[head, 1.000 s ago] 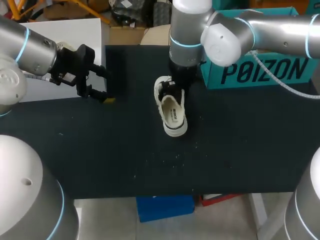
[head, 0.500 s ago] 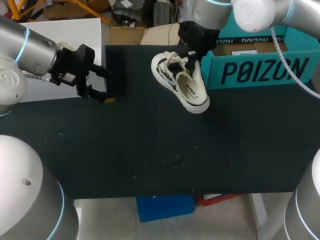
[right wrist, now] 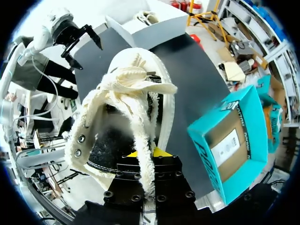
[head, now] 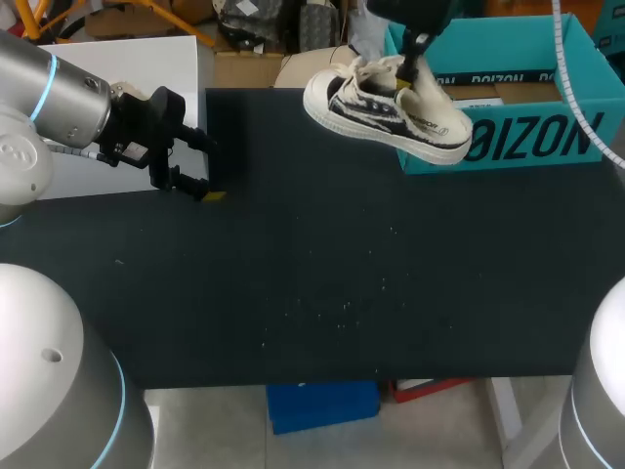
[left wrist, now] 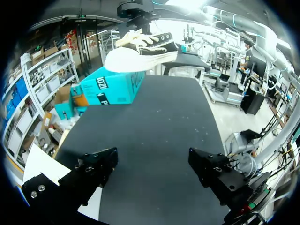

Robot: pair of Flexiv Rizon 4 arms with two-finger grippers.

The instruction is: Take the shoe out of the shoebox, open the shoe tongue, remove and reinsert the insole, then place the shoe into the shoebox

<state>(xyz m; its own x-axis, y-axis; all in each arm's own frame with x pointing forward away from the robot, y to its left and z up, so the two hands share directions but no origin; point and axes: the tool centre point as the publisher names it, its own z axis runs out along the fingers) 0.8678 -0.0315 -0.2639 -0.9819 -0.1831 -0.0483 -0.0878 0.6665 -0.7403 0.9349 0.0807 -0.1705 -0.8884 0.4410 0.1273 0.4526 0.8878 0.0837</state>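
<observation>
Your left arm (head: 39, 98) was silver-grey and rounded, ringed with a thin light-blue band. Your left claw (head: 207, 168) was matte black and angular, yellow at a fingertip. Your right claw (right wrist: 147, 154) had a black block studded with round screws. A pale cable (head: 561, 49) hung at 1 o'clock in the head view. Grey domes (head: 49, 391) sat at 7 and 5 o'clock.

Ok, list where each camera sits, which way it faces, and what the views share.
Head view: fixed above and behind, facing down on the table; shows the left hand open, the right hand holding the shoe up by the box.
Left wrist view: on the left wrist, facing across the table towards shoe and box; own open fingers show.
Right wrist view: on the right wrist, facing down into the held shoe; its own hand shows, left hand beyond.
Shared: shoe and box in all three.
</observation>
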